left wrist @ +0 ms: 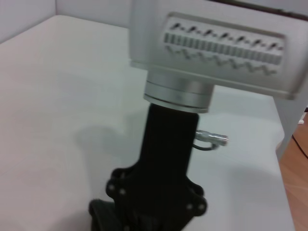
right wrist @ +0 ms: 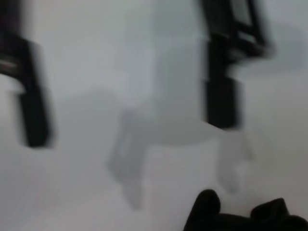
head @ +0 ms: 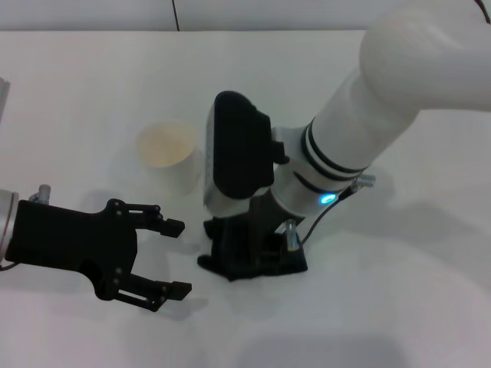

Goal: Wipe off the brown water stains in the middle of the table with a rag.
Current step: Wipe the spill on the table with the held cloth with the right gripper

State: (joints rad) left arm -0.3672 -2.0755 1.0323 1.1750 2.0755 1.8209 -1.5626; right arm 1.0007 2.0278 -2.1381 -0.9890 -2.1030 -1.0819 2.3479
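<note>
The dark rag lies bunched on the white table near its middle. My right gripper comes down from the upper right and presses into the rag, shut on it, with its fingertips buried in the folds. The left wrist view shows that same gripper from the side, with a corner of the rag beneath it. My left gripper hovers open just left of the rag, holding nothing. In the right wrist view an edge of the rag shows. The brown water stains are hidden.
A white paper cup stands upright just behind and left of the rag, close to the right arm's wrist. Bare tabletop spreads to the right and front. The table's far edge runs along the top.
</note>
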